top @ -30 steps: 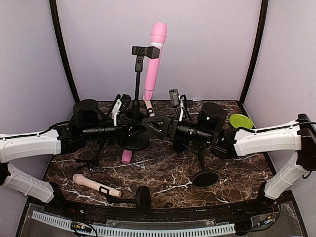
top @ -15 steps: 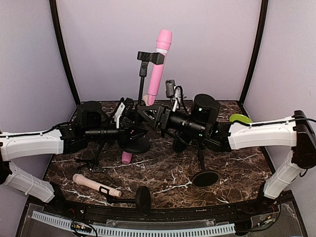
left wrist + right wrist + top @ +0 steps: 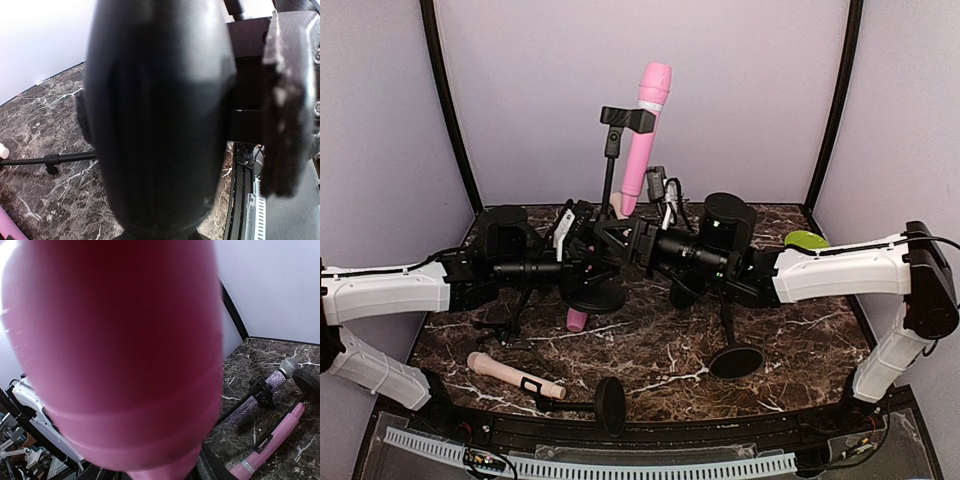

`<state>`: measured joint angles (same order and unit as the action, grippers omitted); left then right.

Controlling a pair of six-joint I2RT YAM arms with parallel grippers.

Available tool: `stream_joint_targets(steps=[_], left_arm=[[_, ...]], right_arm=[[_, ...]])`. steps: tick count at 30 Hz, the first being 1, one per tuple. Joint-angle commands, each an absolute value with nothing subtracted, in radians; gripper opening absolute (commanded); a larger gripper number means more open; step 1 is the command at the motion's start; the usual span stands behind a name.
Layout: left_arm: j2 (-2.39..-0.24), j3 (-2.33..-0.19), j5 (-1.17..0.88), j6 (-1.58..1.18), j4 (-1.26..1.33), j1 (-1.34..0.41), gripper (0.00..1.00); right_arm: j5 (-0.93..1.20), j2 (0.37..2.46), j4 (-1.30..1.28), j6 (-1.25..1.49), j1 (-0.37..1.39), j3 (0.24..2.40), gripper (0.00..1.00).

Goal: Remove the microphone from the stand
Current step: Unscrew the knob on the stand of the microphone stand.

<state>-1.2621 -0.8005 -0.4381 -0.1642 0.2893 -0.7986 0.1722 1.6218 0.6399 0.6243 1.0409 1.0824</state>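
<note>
Microphone [image 3: 646,125] and stand [image 3: 610,175] are at the far middle of the dark marble table [image 3: 650,345], in front of the pale back wall. The microphone is pink and nearly upright, with its head on top. It is held in the black clip [image 3: 626,117] at the top of the stand's thin pole, and its lower end hangs to the right of the pole, above the round base [image 3: 595,295].

From the left, the left gripper [image 3: 588,247] reaches in low on the stand, just above the base. Its jaws are pinched narrow on the stand, and its wrist camera is filled by a blurred black shape right up against the lens.

From the right, the right gripper [image 3: 610,232] comes in at the microphone's lower end, just beside the pole. Its wrist camera is largely filled by blurred pink. None of the views shows its fingers clearly, so I cannot tell whether its jaws are holding the microphone or only next to it.

Other things lie on the table:
- A beige microphone [image 3: 505,372] lies near the left, clipped to a fallen stand [image 3: 608,404].
- A short pink piece [image 3: 577,318] lies just in front of the upright stand's base.
- Another round stand base [image 3: 735,361] sits to the near right.
- A green dish [image 3: 807,241] sits at the far right.
- The right wrist view also shows a glittery purple microphone [image 3: 255,400] and a second pink microphone [image 3: 272,440], lying side by side.
</note>
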Motion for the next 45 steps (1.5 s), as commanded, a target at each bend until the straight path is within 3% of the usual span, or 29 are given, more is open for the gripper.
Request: stream_joint_targets(steps=[1,11,28,35,45], left_arm=[[-1.246,-0.836,-0.483,-0.159,0.388,-0.796,0.00],[-1.252,-0.842,-0.554,-0.171,0.406,-0.796,0.00],[-1.290,-0.851,-0.996,-0.299,0.623,-0.812,0.00],[-1.291,-0.859,-0.974,-0.248,0.566,-0.838,0.00],[-1.193,-0.793,-0.757,-0.193,0.572,-0.839,0.00]], right_arm=[[0.193,1.635,0.705,0.602,1.046,1.118,0.45],[0.202,1.616,0.724,0.566,1.039,1.097,0.19],[0.770,1.475,0.777,0.555,0.966,1.056,0.12],[0.771,1.454,0.731,0.534,0.965,1.055,0.19],[0.602,1.400,0.733,0.528,0.941,0.955,0.59]])
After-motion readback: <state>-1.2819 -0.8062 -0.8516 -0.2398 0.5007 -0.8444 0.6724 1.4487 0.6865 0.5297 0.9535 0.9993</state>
